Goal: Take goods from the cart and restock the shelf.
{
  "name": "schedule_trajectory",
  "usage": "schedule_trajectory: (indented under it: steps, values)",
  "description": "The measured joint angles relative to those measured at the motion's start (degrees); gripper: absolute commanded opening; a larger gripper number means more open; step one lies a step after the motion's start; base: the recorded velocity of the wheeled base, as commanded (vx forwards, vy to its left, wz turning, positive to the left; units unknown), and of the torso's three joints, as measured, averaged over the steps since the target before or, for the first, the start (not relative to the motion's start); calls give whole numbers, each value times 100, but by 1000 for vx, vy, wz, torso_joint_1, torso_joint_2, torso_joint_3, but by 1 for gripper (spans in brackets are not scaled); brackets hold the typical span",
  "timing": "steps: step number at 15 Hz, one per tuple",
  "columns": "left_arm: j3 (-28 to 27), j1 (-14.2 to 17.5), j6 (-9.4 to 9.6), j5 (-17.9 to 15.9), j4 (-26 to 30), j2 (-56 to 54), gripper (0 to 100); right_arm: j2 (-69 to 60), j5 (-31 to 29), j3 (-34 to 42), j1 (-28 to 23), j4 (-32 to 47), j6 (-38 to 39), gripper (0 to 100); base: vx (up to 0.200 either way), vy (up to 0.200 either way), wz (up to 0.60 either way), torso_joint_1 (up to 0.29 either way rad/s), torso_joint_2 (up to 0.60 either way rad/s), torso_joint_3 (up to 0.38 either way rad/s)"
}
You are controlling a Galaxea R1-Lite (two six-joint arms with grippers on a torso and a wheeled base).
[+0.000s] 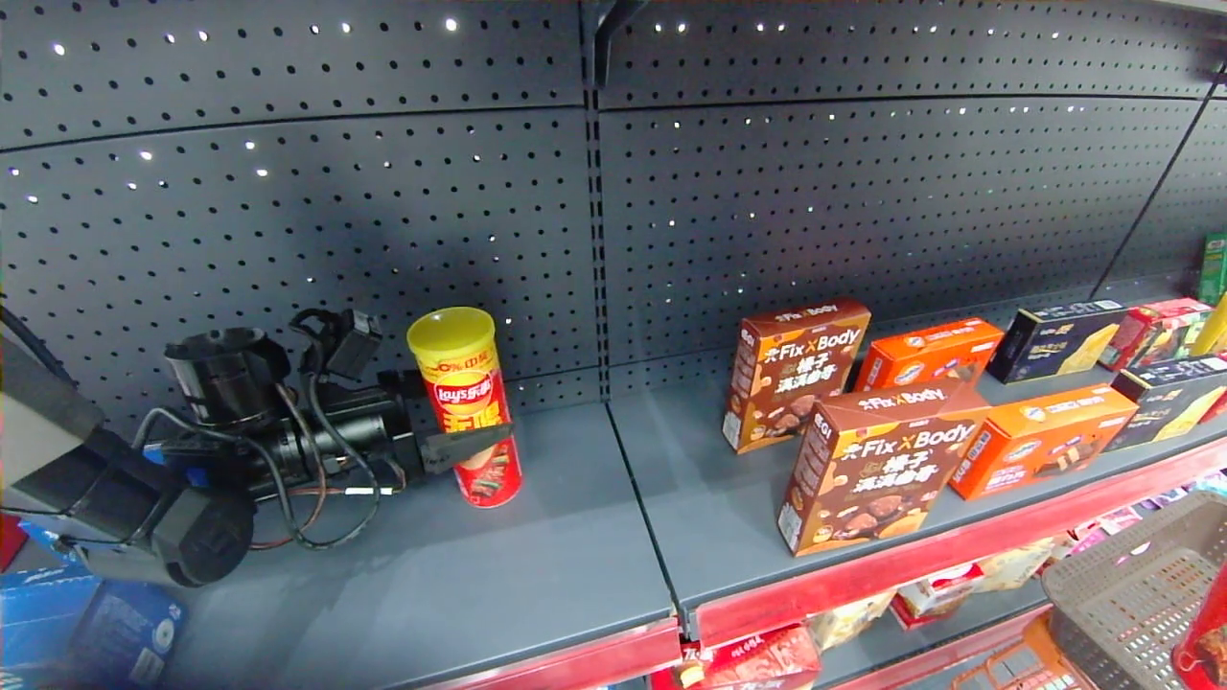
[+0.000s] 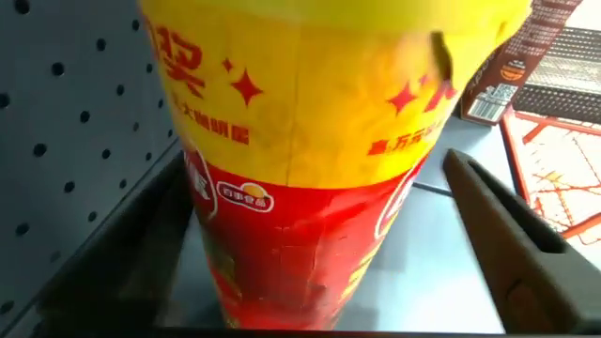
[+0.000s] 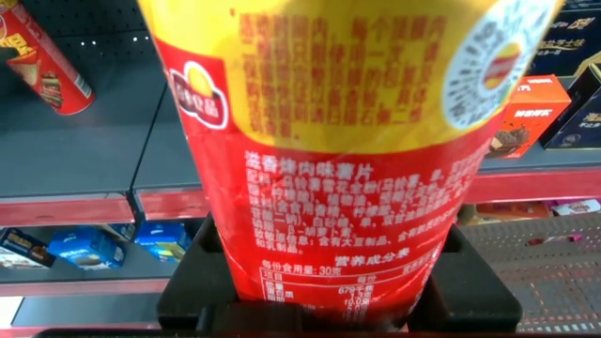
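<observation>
Between the fingers of the left tool (image 1: 465, 417) a chip can (image 1: 462, 379) stands upright on the grey shelf (image 1: 537, 537). The jaws are spread to either side of it, and a sliver of shelf shows between the can and the nearer finger (image 2: 512, 235). Past that tool's tips, well apart, snack boxes (image 1: 877, 470) stand in rows. The right tool (image 3: 329, 291) is clamped on the lower part of a second can (image 3: 347, 141), facing the shelf front.
</observation>
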Motion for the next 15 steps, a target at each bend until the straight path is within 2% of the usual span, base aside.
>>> schedule_trajectory:
  steps: [1,5,8,11,15]
  values:
    - [-34,0,0,-83,-1,20,0,0,4,11,0,0,1,0,0,0,0,0,0,0]
    - [-69,-9,-11,-44,66,17,0,0,1,22,55,0,1,0,0,0,0,0,0,0]
    - [146,-5,-121,-41,57,-204,0,9,-2,5,71,2,0,0,0,0,0,0,0,0]
    - [551,17,-228,-55,10,-628,0,11,-2,20,71,5,1,0,0,0,0,0,0,0]
    - [1408,27,-217,-94,-9,-1319,0,-20,-11,41,68,2,4,0,0,0,0,0,0,0]
